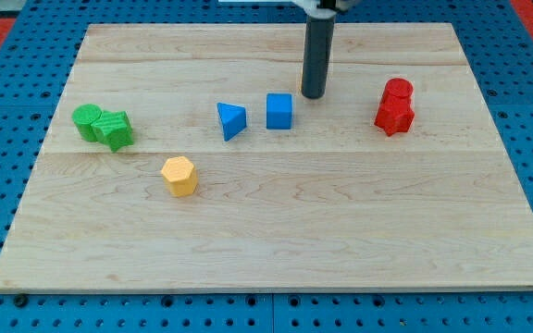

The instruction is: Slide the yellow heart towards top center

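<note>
A yellow hexagon [179,176] lies left of the board's middle; the yellow heart is mostly hidden behind my tip. My tip [313,96] rests on the board near the top centre. It is just up and right of the blue cube [279,111] and far up and right of the yellow hexagon. It is at the yellow heart.
A blue triangular block [232,120] sits just left of the blue cube. Two green blocks [104,126] touch each other at the left edge. Two red blocks [395,106] touch each other at the right. The wooden board [276,240] lies on a blue pegboard.
</note>
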